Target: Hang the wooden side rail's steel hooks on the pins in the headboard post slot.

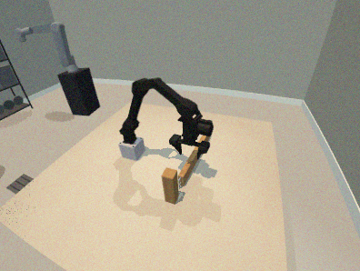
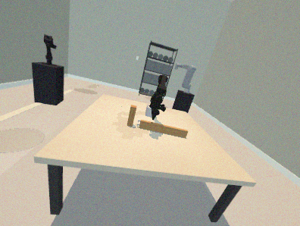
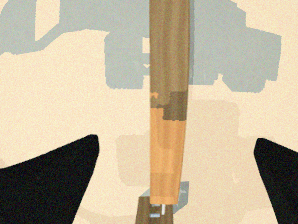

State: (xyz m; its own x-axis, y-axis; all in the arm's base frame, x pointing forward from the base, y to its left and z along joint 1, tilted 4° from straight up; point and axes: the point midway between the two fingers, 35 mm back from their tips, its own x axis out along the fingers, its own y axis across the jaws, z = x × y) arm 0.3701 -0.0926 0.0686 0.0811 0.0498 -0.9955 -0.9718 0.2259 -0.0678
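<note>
The wooden side rail (image 1: 187, 167) (image 2: 167, 129) (image 3: 169, 65) lies on the table, its hook end toward the post. The headboard post (image 1: 170, 186) (image 2: 132, 116) (image 3: 143, 212) stands upright. The steel hooks (image 1: 180, 182) (image 2: 139, 123) show in the gap between rail end and post, outside the slot. In the wrist view small light metal parts show at the post; I cannot tell hooks from pins there. My gripper (image 1: 188, 155) (image 3: 180, 145) is open and empty above the rail, with one finger on each side of it in the wrist view.
The arm's light base block (image 1: 132, 149) stands on the table (image 1: 245, 205) (image 2: 114, 152), to the left of the rail in the top view. Black pedestals with other arms and a shelf rack (image 2: 158, 67) stand away from the table.
</note>
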